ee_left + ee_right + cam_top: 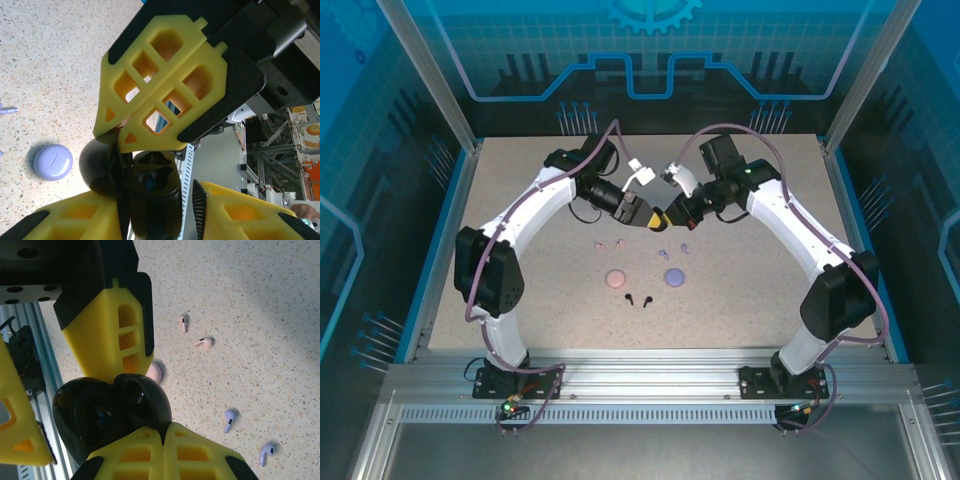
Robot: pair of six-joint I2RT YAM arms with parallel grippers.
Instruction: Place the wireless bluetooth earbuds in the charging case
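Observation:
A black charging case (152,200) hangs open in mid-air between both grippers. My right gripper (165,427) is shut on the rim of its lid (145,400). My left gripper (160,200) is open around the case's base; one pad touches it and a gap shows at the other pad. In the top view the two grippers, left (642,212) and right (665,216), meet above the table's middle. Two black earbuds (638,298) lie on the table nearer the arm bases.
A pink case (616,279) and a lavender case (674,277) sit shut on the speckled table (520,190). Two pink earbuds (183,322) and two lavender earbuds (229,419) lie loose below the grippers. A metal rail (640,385) runs along the near edge.

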